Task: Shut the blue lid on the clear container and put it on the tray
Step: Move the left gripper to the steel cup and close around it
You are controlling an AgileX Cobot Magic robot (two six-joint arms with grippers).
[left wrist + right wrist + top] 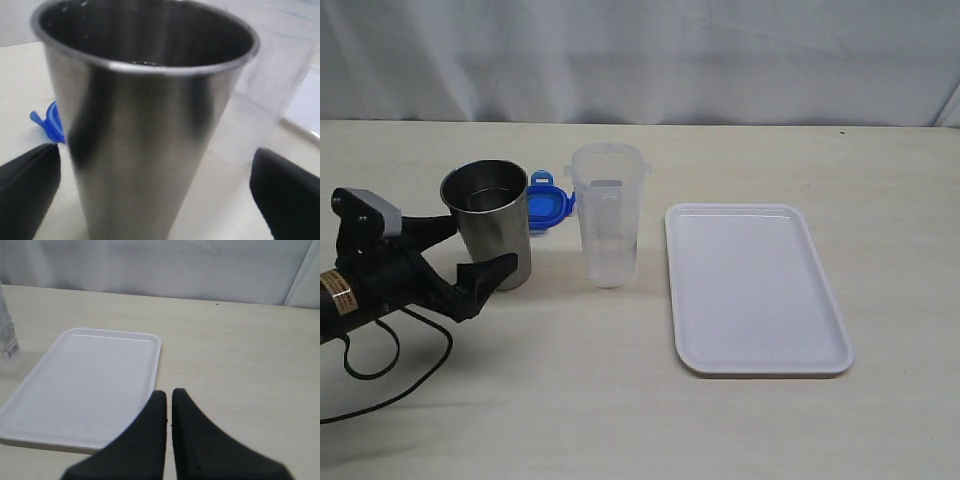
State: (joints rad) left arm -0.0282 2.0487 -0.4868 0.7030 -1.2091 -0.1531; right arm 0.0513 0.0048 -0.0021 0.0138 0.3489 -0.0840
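The clear container [607,215] stands upright and uncovered near the table's middle, just left of the white tray [755,288], which holds nothing. The blue lid [548,205] lies on the table behind and between a steel cup [488,225] and the container. My left gripper [472,250] is open, with one finger on each side of the steel cup and a gap showing beside it. In the left wrist view the steel cup [145,125] fills the space between the fingers [285,195], and the blue lid [50,122] peeks out behind it. My right gripper [169,392] is shut and holds nothing, beside the tray [85,385].
The steel cup stands between my left gripper and the blue lid, close to the container's left side. A black cable [380,370] trails from the left arm over the table's front left. A white curtain [640,60] backs the table.
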